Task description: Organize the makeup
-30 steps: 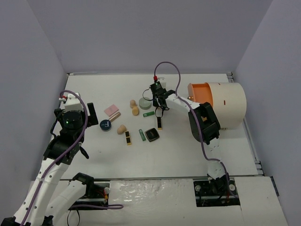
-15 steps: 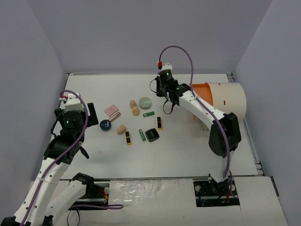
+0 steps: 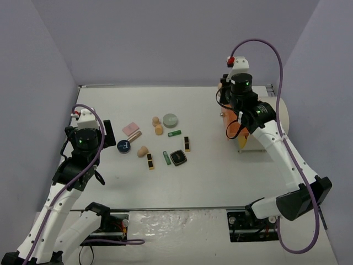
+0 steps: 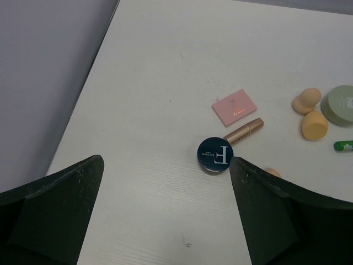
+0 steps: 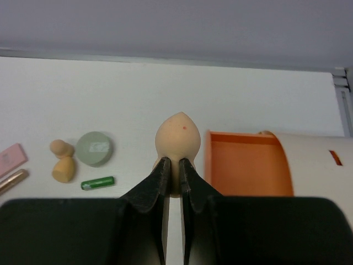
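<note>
Pinching a peach egg-shaped foam sponge (image 5: pixel 176 135), the right gripper (image 5: pixel 173 165) hovers beside the open orange drawer (image 5: pixel 248 168) of a cream drum (image 5: pixel 317 165) at the right edge of the table (image 3: pixel 209 176); easing it over the drawer and releasing looks next. The left gripper (image 4: pixel 165 163) gapes empty near the left edge.

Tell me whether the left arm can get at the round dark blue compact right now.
Probably yes. The round dark blue compact lies just ahead of the left arm, whose jaws stand wide open; nothing blocks the way.

Peach sponge (image 5: pixel 176 135), orng drawer (image 5: pixel 248 168)
</note>
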You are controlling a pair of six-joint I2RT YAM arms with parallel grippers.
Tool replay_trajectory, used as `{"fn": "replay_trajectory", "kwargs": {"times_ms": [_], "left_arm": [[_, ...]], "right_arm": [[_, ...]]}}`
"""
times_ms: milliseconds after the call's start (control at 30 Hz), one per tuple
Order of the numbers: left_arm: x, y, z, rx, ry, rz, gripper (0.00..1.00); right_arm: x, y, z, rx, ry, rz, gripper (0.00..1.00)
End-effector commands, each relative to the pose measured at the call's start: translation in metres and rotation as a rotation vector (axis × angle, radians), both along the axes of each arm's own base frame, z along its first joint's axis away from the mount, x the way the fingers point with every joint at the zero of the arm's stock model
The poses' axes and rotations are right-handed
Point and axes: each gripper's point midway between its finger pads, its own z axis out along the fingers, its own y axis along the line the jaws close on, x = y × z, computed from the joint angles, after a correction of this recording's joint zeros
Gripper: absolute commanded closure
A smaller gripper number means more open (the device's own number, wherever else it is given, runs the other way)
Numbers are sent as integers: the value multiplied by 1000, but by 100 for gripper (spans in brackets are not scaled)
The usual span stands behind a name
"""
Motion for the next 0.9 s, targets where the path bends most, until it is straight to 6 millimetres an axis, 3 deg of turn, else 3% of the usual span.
{"fn": "replay_trajectory", "kwargs": {"times_ms": [0, 267, 533, 867], "left_arm": [[8, -2, 11, -23, -41, 5, 3], [10, -3, 8, -21, -30, 3, 3], [10, -3, 7, -20, -25, 1, 3], [9, -4, 8, -22, -26, -1, 3]], "right_arm": [[-5, -37, 2, -26, -2, -19, 100], [-3, -57, -26, -16, 74, -9, 100], [8, -58, -60, -15, 158, -21, 99], [17, -70, -87, -14, 221, -81, 83]]}}
